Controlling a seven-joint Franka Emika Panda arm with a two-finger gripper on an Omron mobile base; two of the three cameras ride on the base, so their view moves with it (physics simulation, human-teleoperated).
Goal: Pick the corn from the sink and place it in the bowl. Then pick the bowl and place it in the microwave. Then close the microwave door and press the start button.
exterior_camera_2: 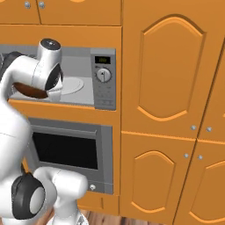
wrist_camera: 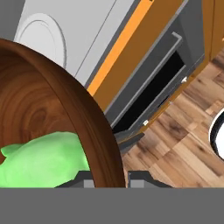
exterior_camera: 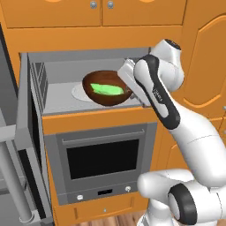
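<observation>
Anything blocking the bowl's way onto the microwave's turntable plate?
Nothing visible. The gripper grips the bowl by its rim, corn inside, at the mouth of the microwave. The microwave door is swung wide open and the white turntable plate lies bare.

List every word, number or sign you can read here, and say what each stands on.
No text can be read.
Small dark display on the grey microwave control panel: faint marks, too blurred to read.
Keypad buttons below the round dial: too small to read.
</observation>
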